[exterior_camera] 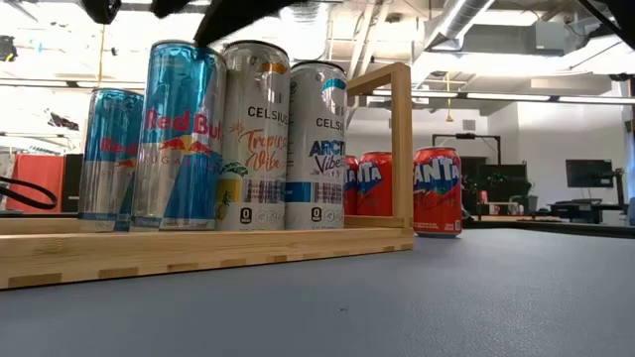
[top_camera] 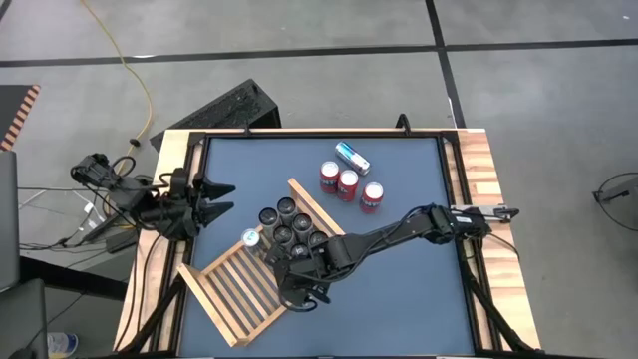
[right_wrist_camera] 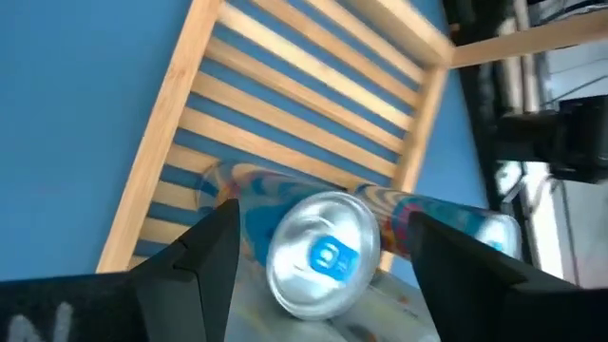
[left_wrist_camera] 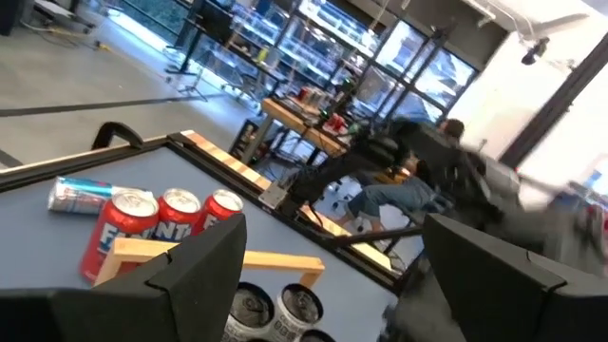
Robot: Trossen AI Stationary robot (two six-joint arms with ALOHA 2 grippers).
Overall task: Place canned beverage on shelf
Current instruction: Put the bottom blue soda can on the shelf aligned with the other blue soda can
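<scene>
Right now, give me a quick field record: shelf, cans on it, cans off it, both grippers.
shelf: slatted wood shelf lying askew on the blue table
cans on shelf: cluster of upright cans at its far end
cans off shelf: three red cans upright, one silver-blue can on its side
right gripper: over the shelf, around an upright can
left gripper: open, waiting at the table's left edge

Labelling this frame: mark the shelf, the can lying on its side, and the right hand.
shelf (top_camera: 231, 291), high view, bare slats.
lying can (top_camera: 352, 158), high view, its side.
right hand (right_wrist_camera: 318, 249), right wrist view, between fingertips.
</scene>
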